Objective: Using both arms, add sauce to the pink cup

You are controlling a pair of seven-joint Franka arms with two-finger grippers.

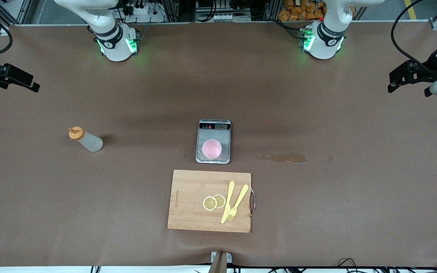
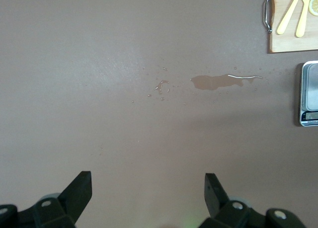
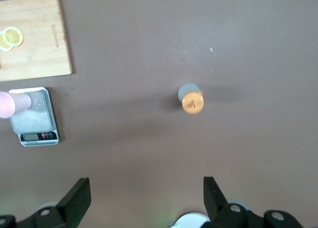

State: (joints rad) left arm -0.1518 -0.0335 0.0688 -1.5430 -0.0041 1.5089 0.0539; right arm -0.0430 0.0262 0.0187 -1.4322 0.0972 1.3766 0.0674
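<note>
Three things we see: the translucent orange-capped sauce bottle [image 1: 86,140] upright toward the right arm's end of the desk [image 1: 355,208], the pink cup [image 1: 212,148] on the scale [image 1: 213,141], and both grippers' fingers [image 2: 79,190] spread.

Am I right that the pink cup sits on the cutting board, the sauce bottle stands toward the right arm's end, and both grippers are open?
Not quite. The pink cup sits on the scale, not on the cutting board, as the front view shows. The rest holds: the sauce bottle stands toward the right arm's end, and the left gripper and right gripper are open.
</note>
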